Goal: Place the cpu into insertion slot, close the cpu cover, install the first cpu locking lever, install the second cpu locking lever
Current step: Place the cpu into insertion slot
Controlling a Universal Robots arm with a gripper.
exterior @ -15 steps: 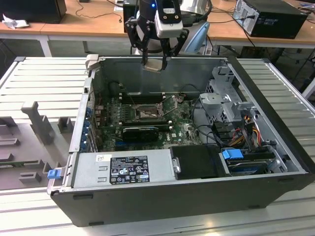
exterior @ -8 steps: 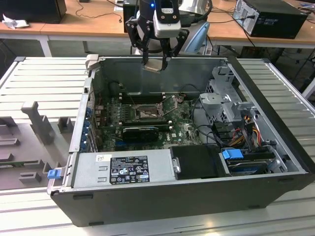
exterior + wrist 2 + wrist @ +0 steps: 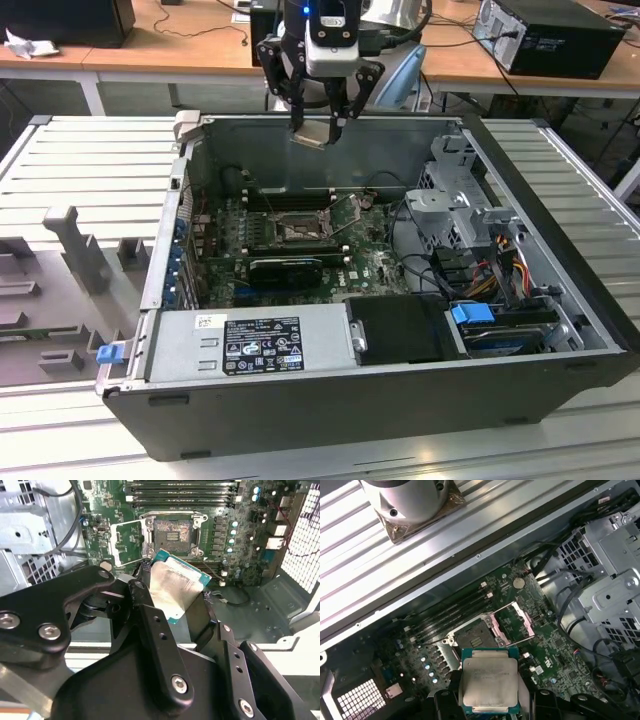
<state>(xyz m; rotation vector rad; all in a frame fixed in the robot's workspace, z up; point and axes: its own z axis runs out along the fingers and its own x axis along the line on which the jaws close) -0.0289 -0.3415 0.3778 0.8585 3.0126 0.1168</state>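
Claw (image 3: 318,128) is gripping the cpu (image 3: 490,681) by its edges, held flat and hovering high over the open socket (image 3: 474,640). The cpu cover (image 3: 514,624) is sitting flipped open, leaving the slot clear for it.

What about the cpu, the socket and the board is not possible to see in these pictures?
- Underside of the cpu: faces away in both wrist views.
- Gripped cpu edges: second wrist view, covered by the gripper.
- Socket contacts: both wrist views, too small.
- Motherboard, near part: exterior view, behind the power supply.
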